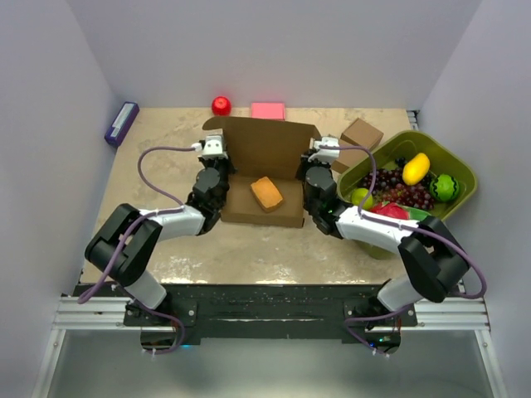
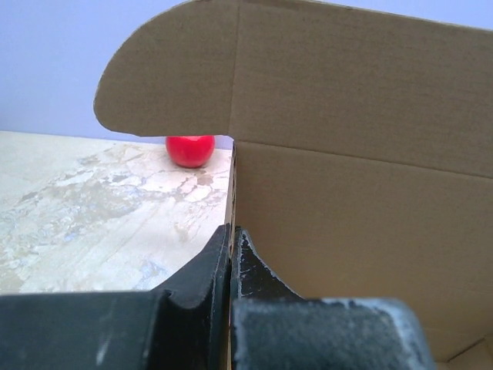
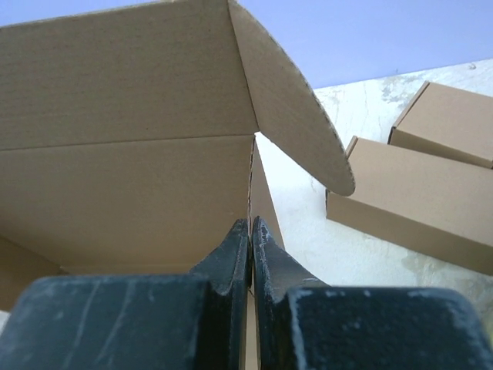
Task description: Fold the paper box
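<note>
I see the whole table (image 1: 166,245) from my top camera, which looks down from above and behind the arm bases (image 1: 159,317). My left wrist camera sits tight against the paper box (image 2: 347,216), facing the far wall (image 2: 46,69); it shares the red ball (image 2: 190,149) with the top view. My right wrist camera, equally close, shares the two small boxes (image 3: 408,200)

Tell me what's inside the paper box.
On the paper box floor, only an orange-tan block shows. The left claw and right claw grip the raised lid's sides, and the arms hide the floor's side edges.
</note>
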